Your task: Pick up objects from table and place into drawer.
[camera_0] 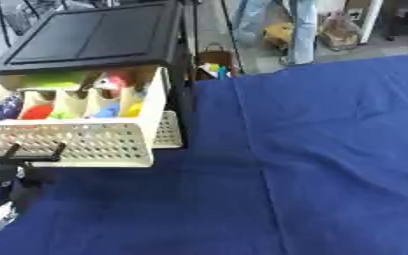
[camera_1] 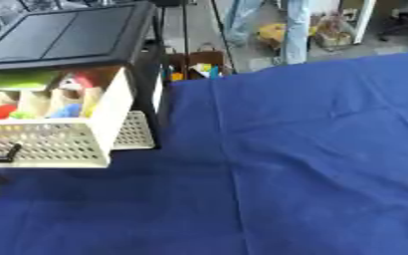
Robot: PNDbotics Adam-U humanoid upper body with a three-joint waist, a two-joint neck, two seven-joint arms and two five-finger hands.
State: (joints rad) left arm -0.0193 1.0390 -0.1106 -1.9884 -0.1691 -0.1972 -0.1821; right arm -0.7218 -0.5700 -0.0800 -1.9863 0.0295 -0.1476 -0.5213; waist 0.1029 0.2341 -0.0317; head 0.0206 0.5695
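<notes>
Late in the task, by the look of it: blue-clothed table (camera_0: 329, 164) bare of loose objects across all that shows, and drawer (camera_0: 77, 144) pulled open at the left with coloured objects (camera_0: 85, 110) already sorted into its compartments — red, green, blue, yellow, plus something purple at the far left edge. Left hand (camera_0: 3, 182) low at the left edge, just under the drawer's perforated front and near its dark handle (camera_0: 33, 154); only dark and silver parts visible, so impossible to tell whether fingers are spread, pressed together or pinching anything. Right hand nowhere in either view. Likely next: either pushing the drawer shut by its front, or searching beyond the visible table for a remaining piece. Needs care with the handle close above the hand. Around: black cabinet top (camera_0: 94, 35) above the drawer, a second perforated panel (camera_0: 168, 130) just behind its right side, cluttered floor and a small basket of items (camera_0: 214, 64) beyond the table's far edge. Nothing on the cloth to block a reach.
</notes>
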